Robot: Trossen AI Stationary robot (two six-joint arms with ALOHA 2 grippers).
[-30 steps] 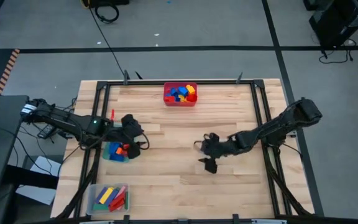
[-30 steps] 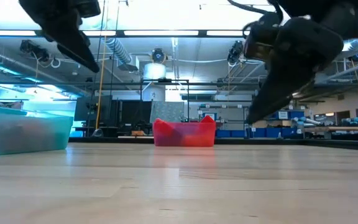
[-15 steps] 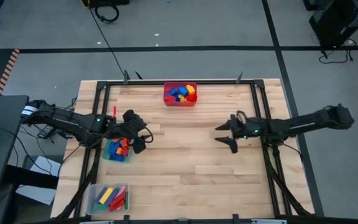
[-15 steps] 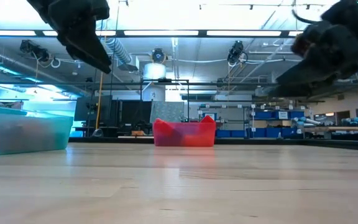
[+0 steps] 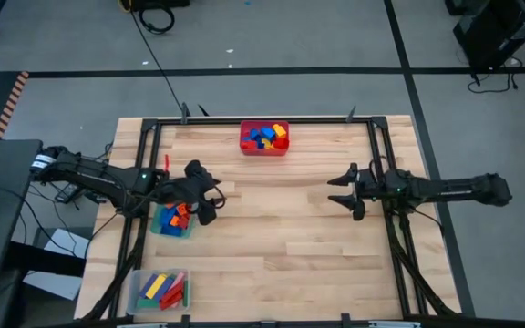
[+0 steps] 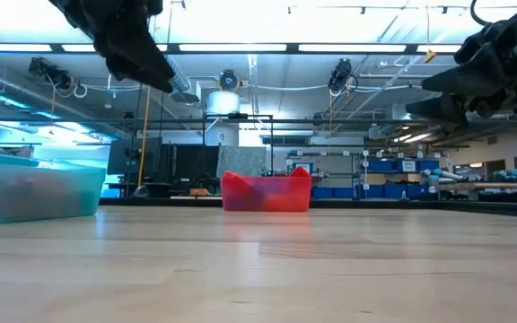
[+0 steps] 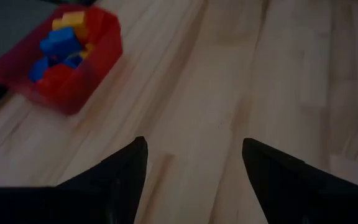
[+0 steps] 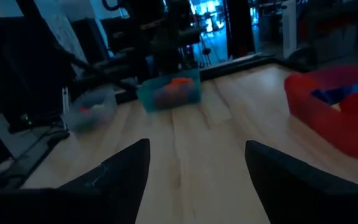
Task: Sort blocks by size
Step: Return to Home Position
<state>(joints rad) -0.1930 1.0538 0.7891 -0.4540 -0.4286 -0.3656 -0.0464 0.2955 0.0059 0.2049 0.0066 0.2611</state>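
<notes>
The blocks lie in three bins. Blue, red and yellow ones fill the red bin [image 5: 264, 138] at the far edge. Orange and blue ones sit in the green bin [image 5: 171, 220] at the left. Long yellow, green, red and pink bars lie in the clear bin [image 5: 159, 290] at the near left corner. My left gripper [image 5: 212, 193] hovers open beside the green bin, slanting down, and its wrist view shows the red bin [image 7: 73, 62] ahead. My right gripper [image 5: 337, 191] hangs open and level near the right edge, pointing left, with nothing between its fingers [image 8: 135, 162].
A black frame rail [image 5: 383, 173] runs around the wooden table. Bare wood [image 5: 281, 228] lies between the two grippers. The low view shows the green bin [image 6: 34, 184] at the left, the red bin [image 6: 266, 191] at the far edge and the workshop behind.
My right gripper has drawn back from mid-table toward the right edge. It has tipped up from slanting down to level and stayed open. My left gripper has tipped up a little beside the green bin.
</notes>
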